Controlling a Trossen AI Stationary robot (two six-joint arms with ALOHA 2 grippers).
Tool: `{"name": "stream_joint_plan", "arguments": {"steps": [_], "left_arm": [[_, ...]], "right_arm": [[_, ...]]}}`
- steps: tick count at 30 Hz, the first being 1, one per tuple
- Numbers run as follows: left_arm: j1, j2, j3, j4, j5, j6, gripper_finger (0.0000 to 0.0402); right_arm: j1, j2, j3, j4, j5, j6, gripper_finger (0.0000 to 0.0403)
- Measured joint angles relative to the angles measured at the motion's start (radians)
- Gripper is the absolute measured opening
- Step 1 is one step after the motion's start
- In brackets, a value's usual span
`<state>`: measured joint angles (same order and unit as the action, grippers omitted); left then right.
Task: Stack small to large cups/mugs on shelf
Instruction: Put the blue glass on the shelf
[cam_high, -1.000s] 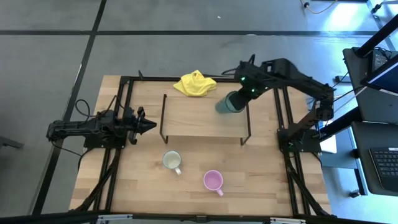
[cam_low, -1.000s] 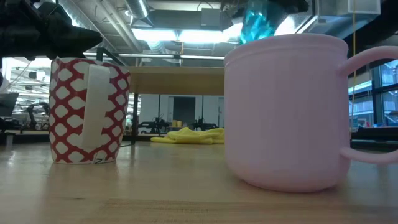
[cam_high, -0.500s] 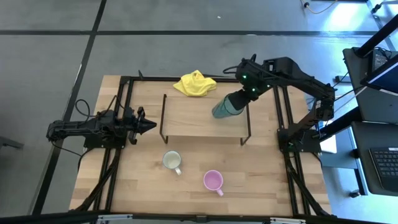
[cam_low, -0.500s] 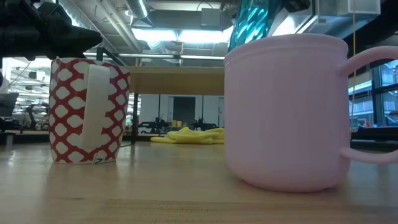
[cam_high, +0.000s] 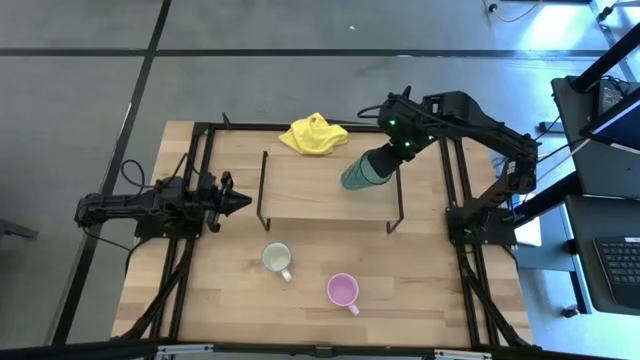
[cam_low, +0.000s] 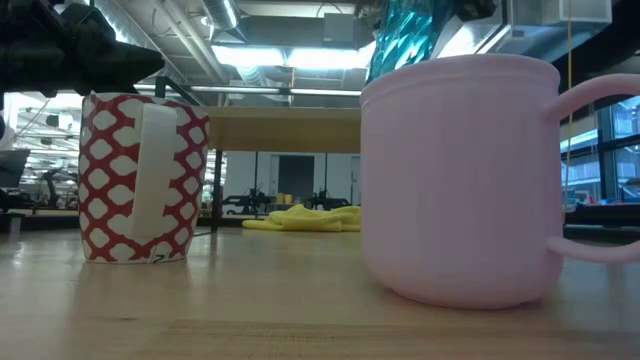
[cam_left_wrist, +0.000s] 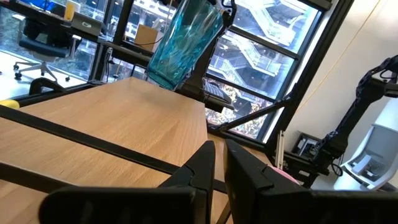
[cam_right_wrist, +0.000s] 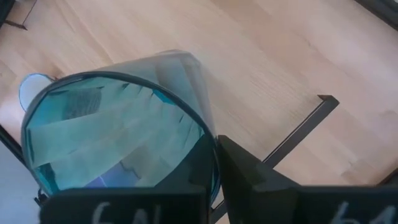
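Fingers of the right gripper (cam_high: 385, 160) are clamped on the rim of the teal cup (cam_high: 362, 170), which we find tilted above the right end of the shelf (cam_high: 305, 190). Left gripper (cam_high: 240, 201) waits beside the shelf's left end, its 2 fingers together, holding nothing. We note the white mug (cam_high: 277, 259) and pink mug (cam_high: 343, 291) on the table (cam_high: 430, 290) in front of the shelf, the yellow cloth (cam_high: 313, 134) behind it.
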<state>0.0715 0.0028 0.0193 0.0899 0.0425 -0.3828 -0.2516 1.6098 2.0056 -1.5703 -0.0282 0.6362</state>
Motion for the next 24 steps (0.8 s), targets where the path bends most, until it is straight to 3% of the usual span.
{"name": "stream_joint_plan", "arguments": {"steps": [9, 20, 24], "left_arm": [[0.000, 0.000, 0.000, 0.000, 0.000, 0.000, 0.0027], [0.000, 0.000, 0.000, 0.000, 0.000, 0.000, 0.0027], [0.000, 0.000, 0.000, 0.000, 0.000, 0.000, 0.0027]], "right_arm": [[-0.007, 0.001, 0.000, 0.000, 0.060, -0.183, 0.0020], [-0.006, 0.001, 0.000, 0.000, 0.000, -0.646, 0.0024], [-0.007, 0.001, 0.006, -0.003, 0.077, -0.771, 0.0025]]}}
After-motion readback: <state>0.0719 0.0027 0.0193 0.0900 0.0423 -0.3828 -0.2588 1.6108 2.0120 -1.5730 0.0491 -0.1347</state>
